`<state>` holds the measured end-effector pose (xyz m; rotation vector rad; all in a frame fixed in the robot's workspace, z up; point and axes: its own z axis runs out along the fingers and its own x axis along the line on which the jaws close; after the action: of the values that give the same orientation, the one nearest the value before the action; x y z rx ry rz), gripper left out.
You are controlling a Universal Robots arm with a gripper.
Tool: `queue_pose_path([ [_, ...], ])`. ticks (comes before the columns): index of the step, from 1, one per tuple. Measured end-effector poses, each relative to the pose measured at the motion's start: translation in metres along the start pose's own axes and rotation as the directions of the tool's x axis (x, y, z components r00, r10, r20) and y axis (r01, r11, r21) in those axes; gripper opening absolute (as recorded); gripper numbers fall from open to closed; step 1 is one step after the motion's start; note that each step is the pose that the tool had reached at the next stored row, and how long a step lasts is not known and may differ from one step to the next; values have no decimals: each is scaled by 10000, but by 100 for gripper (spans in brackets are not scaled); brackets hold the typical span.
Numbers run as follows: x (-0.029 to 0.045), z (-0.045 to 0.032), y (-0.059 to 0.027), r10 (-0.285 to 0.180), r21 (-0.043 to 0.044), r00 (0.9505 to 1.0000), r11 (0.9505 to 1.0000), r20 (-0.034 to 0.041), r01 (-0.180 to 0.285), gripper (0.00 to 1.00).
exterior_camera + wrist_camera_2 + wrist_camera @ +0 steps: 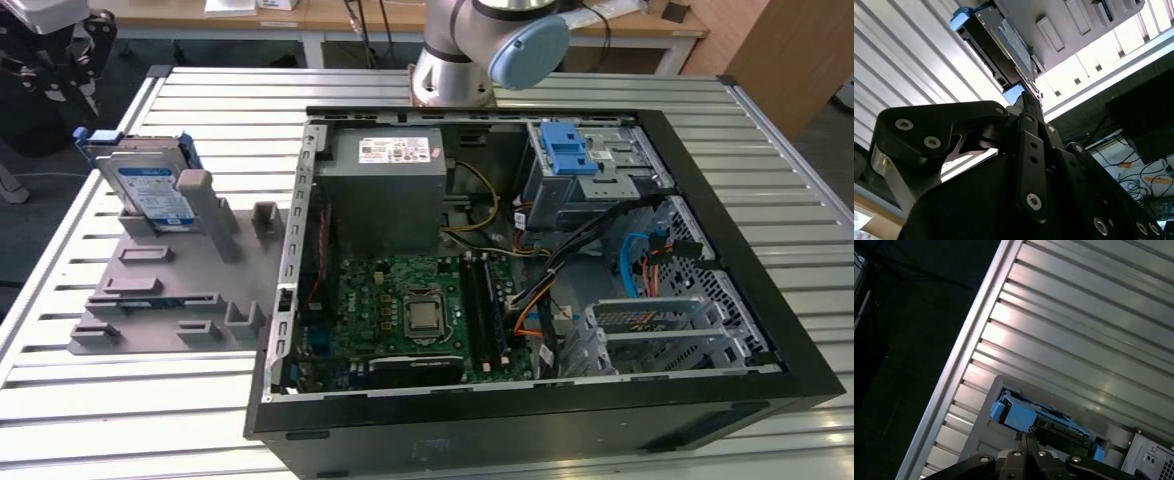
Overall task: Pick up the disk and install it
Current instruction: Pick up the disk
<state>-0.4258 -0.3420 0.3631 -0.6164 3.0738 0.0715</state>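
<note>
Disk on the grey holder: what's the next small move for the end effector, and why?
Probably open the end effector first. In both wrist views it looks shut with nothing in it. It is apart from the disk, which stands on edge in the grey holder beside the computer case.

The exterior view looks down from high up on the slatted table (134, 420), the open computer case (534, 420) and the disk (147, 190). Both wrist views sit just behind the gripper (1026, 97) (1024, 436) and look past it at that same disk (1004, 40) (1019, 415) and table, from close by.
</note>
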Motion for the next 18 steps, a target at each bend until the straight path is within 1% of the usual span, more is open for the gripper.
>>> queue_pose_path([
  [4,0,2,0,-613,-10,9981,9981,-26,613,11],
  [7,0,3,0,-1086,-18,9941,9941,-46,1085,11],
  [9,0,4,0,-1398,-25,9902,9902,-59,1397,11],
  [12,0,5,0,-1856,-35,9826,9826,-78,1856,11],
  [14,0,5,0,-2170,-42,9761,9762,-92,2170,11],
  [18,0,7,0,-2770,-58,9608,9609,-115,2769,11],
])
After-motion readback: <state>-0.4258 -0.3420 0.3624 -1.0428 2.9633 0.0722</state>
